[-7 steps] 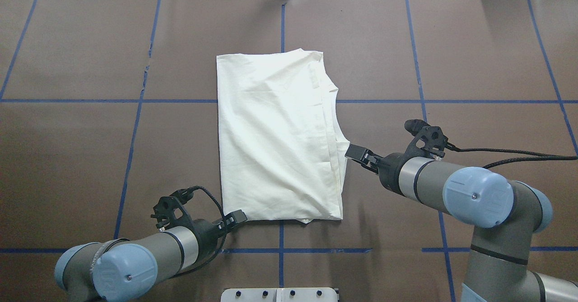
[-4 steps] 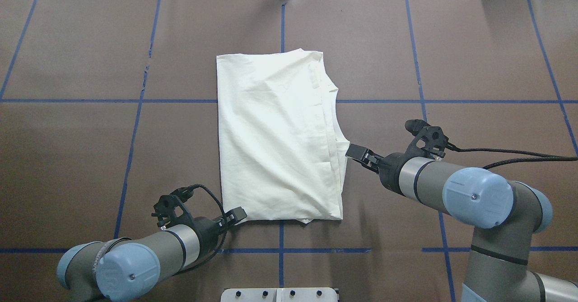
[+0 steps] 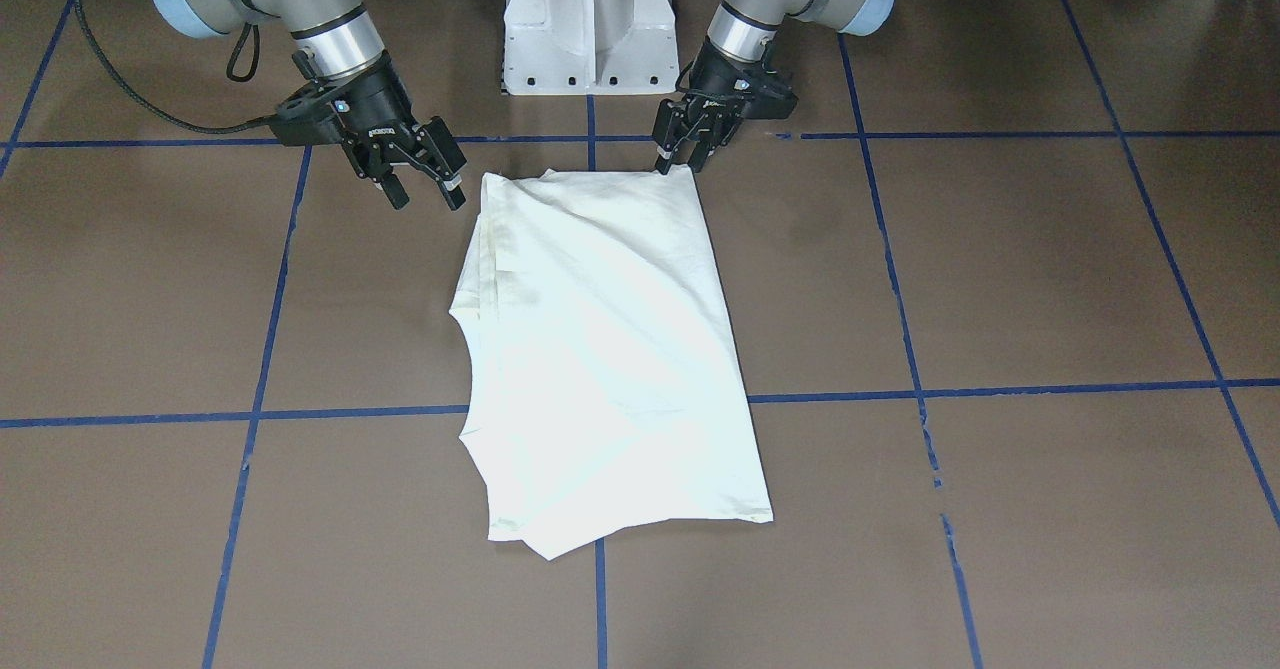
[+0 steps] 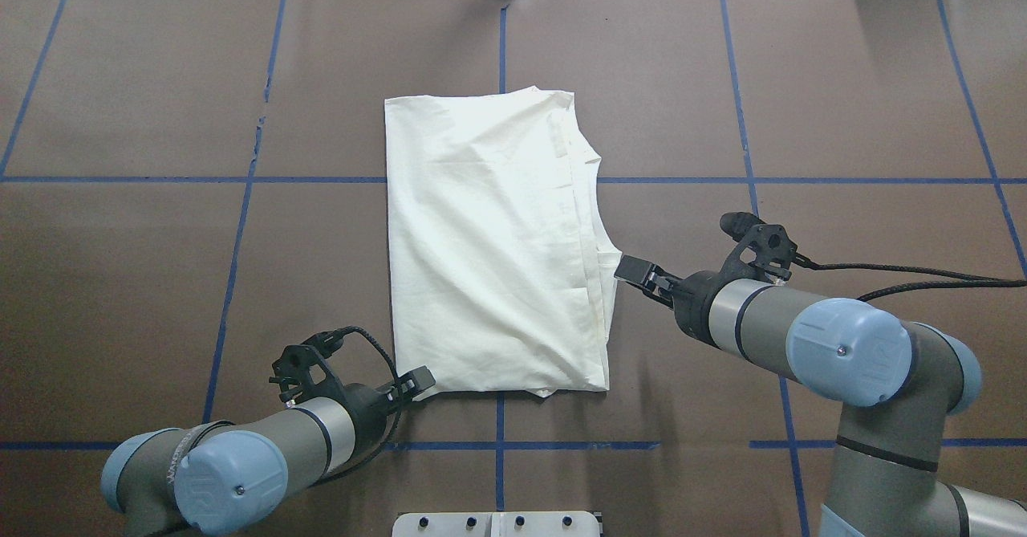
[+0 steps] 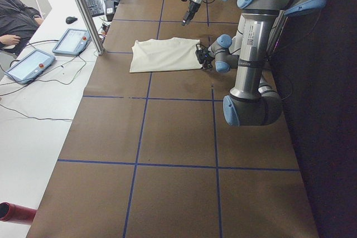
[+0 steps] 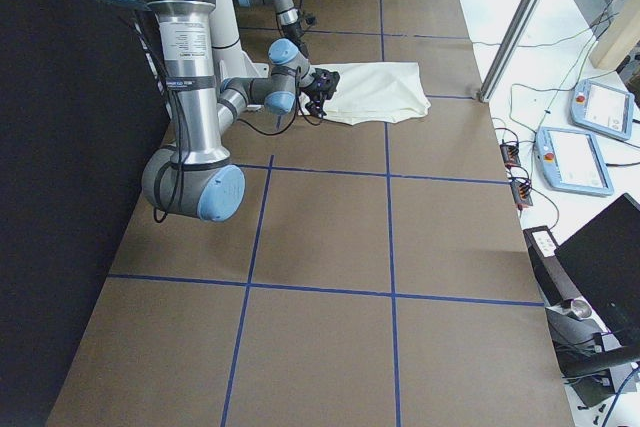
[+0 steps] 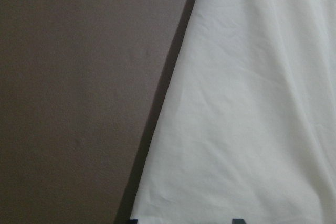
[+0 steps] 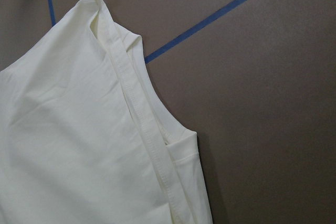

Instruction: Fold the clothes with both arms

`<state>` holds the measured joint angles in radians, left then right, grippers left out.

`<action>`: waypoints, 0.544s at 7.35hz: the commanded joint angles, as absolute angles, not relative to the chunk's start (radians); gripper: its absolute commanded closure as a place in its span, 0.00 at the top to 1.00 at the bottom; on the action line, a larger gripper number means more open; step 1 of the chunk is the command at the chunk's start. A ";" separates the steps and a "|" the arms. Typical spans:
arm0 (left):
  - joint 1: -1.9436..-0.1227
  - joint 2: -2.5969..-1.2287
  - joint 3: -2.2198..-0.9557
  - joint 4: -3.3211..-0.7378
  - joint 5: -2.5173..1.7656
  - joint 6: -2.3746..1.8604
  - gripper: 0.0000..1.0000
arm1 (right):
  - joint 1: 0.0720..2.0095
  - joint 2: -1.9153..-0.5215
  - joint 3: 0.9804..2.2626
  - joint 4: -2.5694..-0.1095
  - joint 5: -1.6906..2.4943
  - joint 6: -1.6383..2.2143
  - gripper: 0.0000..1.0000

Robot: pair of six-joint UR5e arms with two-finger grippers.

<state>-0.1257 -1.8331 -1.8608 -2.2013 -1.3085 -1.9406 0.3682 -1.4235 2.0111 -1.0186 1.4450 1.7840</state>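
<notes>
Since a moment ago, my left arm (image 4: 233,465) has crept a tiny bit, and my left gripper (image 4: 417,380) has edged along with it at the near left corner of the T-shirt (image 4: 489,240). My right arm (image 4: 802,336) and the T-shirt look just as they did. The T-shirt lies folded into a long shape in the middle of the brown table (image 4: 120,280), plain cream side up, with no picture showing. It lies across one of the blue tape lines (image 4: 802,180). On my right side its edges are stacked, and a seam runs along them. My left jaws stand a little apart, down at the corner of the cloth. In my left wrist view the two dark tips sit apart at the bottom, with cloth lying between them. I cannot tell if they touch the cloth. My right gripper (image 3: 425,189) has its jaws wide apart and holds nothing. It sits just beside the right edge of the T-shirt. In the view from the front there is bare table between it and the cloth.
</notes>
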 commanded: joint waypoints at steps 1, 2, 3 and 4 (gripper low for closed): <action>-0.124 -1.833 -1.861 -2.200 -1.310 -1.940 0.67 | 0.368 -1.424 2.010 -1.019 1.443 1.784 1.00; -0.124 -1.835 -1.861 -2.200 -1.310 -1.942 0.67 | 0.368 -1.424 2.010 -1.019 1.445 1.784 1.00; -0.124 -1.835 -1.861 -2.200 -1.310 -1.942 0.67 | 0.368 -1.424 2.010 -1.019 1.440 1.787 1.00; -0.124 -1.835 -1.861 -2.200 -1.310 -1.941 0.67 | 0.368 -1.424 2.010 -1.017 1.440 1.790 1.00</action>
